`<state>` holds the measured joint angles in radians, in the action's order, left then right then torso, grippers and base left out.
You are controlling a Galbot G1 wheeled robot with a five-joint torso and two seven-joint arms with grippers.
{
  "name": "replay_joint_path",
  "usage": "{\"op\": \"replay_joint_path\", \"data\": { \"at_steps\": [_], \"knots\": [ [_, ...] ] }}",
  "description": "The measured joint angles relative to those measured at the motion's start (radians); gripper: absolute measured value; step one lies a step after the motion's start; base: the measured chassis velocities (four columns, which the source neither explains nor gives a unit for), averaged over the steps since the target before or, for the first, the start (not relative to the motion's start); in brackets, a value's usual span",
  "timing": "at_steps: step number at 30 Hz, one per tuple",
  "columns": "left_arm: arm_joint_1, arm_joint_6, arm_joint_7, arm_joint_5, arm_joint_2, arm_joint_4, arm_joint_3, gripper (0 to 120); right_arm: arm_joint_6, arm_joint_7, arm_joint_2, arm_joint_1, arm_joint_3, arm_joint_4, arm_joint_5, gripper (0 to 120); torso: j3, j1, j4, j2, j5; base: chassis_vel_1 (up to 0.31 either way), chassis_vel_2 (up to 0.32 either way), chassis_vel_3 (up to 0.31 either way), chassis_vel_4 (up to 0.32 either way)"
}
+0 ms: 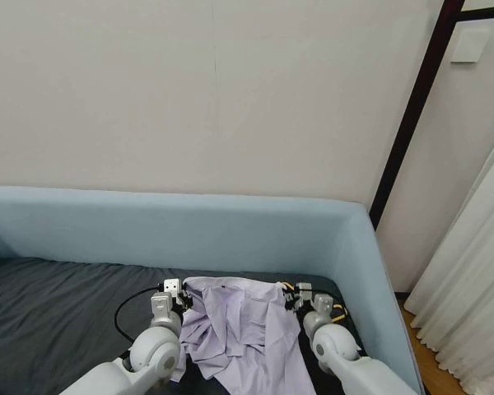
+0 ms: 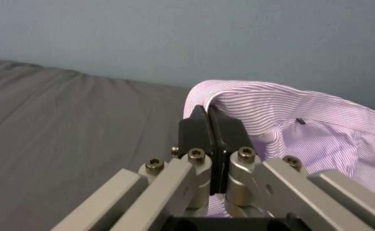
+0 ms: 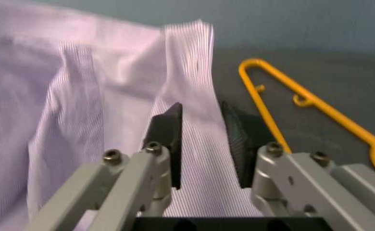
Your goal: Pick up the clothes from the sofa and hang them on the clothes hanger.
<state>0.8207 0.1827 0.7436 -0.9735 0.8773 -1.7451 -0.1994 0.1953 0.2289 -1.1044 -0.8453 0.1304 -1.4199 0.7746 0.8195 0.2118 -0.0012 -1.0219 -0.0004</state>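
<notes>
From my station, the head camera showed the pale blue sofa (image 1: 189, 230) running across the frame, its dark grey seat cover (image 1: 49, 304) stretching off to the left. The left gripper (image 1: 174, 290) was raised well above the seat, right at the left edge of the lilac striped shirt (image 1: 239, 337). On the left wrist camera I saw that claw (image 2: 208, 113) pinched fully together, and the shirt's folded edge (image 2: 303, 115) draped over the tips and ran down between the black fingers (image 2: 194, 132), so it was holding the cloth. The shirt lay bunched on the seat near the sofa's right end, its upper edge strung between my two arms and the rest spilling toward the robot.

The right gripper (image 1: 300, 295) was at the shirt's right edge. On its wrist camera the claw (image 3: 200, 115) stood at a middling width, with a band of shirt (image 3: 97, 82) running between the two fingers (image 3: 168, 130). I could not tell whether the pads pressed on it. Just beyond, a yellow hanger (image 3: 303, 103) lay flat on the dark seat, beside the fabric. Farther right, a pale curtain (image 1: 477, 288) hung past the sofa's arm.
</notes>
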Motion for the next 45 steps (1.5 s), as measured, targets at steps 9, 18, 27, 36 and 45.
{"op": "replay_joint_path", "data": {
  "at_steps": [9, 18, 27, 36, 45],
  "knots": [
    [-0.005, 0.000, 0.000, 0.020, 0.001, -0.002, -0.027, 0, 0.030, -0.027, 0.065, -0.087, -0.111, -0.032, -0.020, 62, 0.000, 0.000, 0.0000, 0.000, 0.0000, 0.000, 0.000, 0.000, 0.000],
    [-0.007, -0.003, -0.008, 0.038, -0.011, -0.024, -0.052, 0, 0.111, -0.132, 0.116, -0.081, -0.186, 0.119, -0.010, 95, 0.000, 0.000, -0.0001, 0.000, 0.0001, 0.000, 0.000, 0.000, 0.000],
    [-0.007, -0.004, -0.013, 0.043, -0.018, -0.034, -0.058, 0, 0.117, -0.169, 0.102, -0.033, -0.169, 0.189, -0.018, 74, 0.000, 0.000, 0.0002, 0.000, -0.0001, 0.000, 0.000, 0.000, 0.000],
    [0.010, -0.006, -0.014, 0.041, -0.024, -0.053, -0.045, 0, 0.126, -0.188, 0.070, 0.000, -0.165, 0.280, -0.024, 41, 0.000, 0.000, -0.0001, 0.000, -0.0001, 0.000, 0.000, 0.000, 0.000],
    [0.009, -0.007, -0.016, 0.038, -0.024, -0.052, -0.032, 0, 0.147, -0.194, 0.051, -0.004, -0.175, 0.321, -0.036, 10, 0.000, 0.000, 0.0000, 0.000, -0.0002, 0.000, 0.000, 0.000, 0.000]
  ]
}}
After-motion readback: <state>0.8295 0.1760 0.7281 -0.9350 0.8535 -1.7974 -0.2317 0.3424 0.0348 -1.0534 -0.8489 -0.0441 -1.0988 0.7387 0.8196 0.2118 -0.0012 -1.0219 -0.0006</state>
